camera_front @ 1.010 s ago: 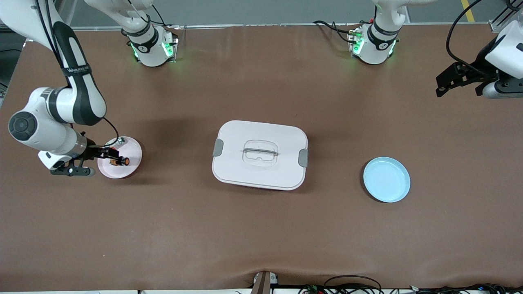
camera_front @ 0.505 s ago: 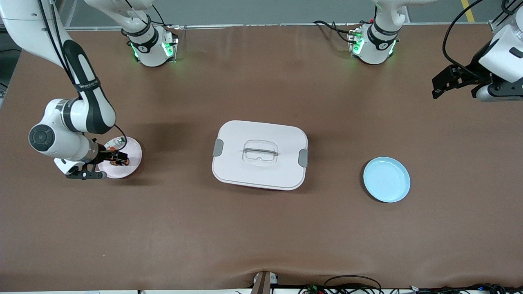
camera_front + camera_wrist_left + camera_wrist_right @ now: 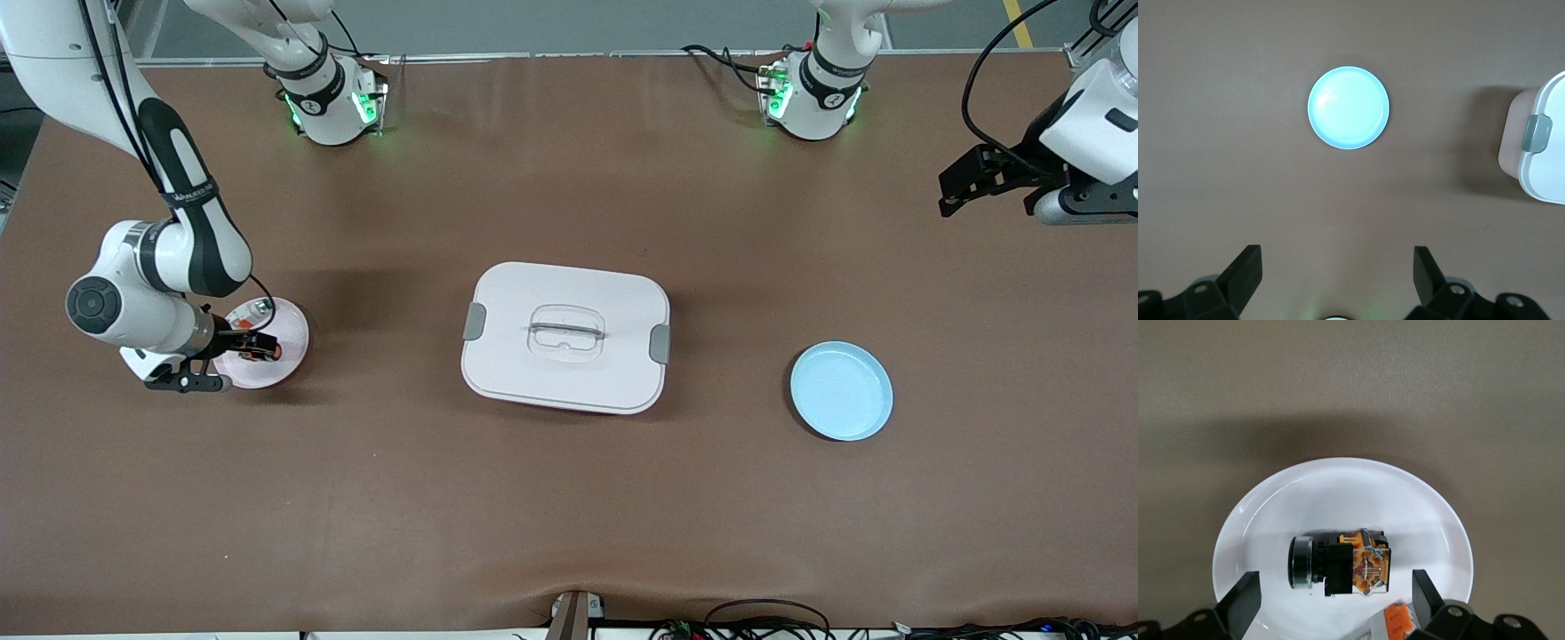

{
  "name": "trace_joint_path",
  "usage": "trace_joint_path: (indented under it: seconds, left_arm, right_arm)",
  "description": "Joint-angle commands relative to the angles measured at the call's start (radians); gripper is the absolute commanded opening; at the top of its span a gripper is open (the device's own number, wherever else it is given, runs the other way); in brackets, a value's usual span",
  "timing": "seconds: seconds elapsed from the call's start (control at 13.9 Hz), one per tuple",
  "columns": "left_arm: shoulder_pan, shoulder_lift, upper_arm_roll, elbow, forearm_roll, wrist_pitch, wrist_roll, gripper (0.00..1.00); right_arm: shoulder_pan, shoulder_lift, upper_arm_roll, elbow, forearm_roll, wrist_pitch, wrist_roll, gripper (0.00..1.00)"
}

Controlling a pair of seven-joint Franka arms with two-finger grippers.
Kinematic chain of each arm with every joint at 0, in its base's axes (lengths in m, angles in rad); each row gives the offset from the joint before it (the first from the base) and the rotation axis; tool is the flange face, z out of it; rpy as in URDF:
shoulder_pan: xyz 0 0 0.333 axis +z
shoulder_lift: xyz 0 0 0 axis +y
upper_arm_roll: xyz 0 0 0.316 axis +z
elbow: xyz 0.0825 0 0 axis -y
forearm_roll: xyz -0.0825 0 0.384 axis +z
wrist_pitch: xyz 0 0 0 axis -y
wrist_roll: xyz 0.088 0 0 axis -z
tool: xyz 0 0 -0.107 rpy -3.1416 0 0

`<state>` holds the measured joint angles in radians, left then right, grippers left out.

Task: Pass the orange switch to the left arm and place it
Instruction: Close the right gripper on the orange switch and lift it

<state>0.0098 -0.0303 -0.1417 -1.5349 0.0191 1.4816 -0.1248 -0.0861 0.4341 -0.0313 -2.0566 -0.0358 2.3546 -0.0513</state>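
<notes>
Front view: right gripper [image 3: 253, 345] spread, hiding orange switch [image 3: 1338, 564] (second part on pink plate); left gripper [image 3: 960, 188] spread.

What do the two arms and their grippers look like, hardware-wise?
Both arms are white, rounded, jointed links with black bands. The right arm has black lettering on a band and a thin black cable to its black two-finger right gripper. The left gripper is black too, with a looping black cable.

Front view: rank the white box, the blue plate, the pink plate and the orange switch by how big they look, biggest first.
1. White box.
2. Blue plate and pink plate: about alike; the pink one is partly covered by the right gripper, so no ranking.
3. Orange switch, by far the smallest.
</notes>
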Motion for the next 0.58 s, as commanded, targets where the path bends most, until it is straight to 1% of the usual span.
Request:
trace_joint_path:
  seconds: [0.0,0.51]
  left_arm:
    - [0.006,0.004,-0.004,0.009,0.002,-0.001,0.014,1.0]
    - [0.004,0.018,-0.004,0.013,0.004,0.003,0.013,1.0]
  right_arm:
    - [-0.015,0.009,0.011,0.0,-0.007,0.011,-0.012,1.0]
    - [-0.021,0.017,0.011,-0.002,-0.007,0.011,-0.013,1.0]
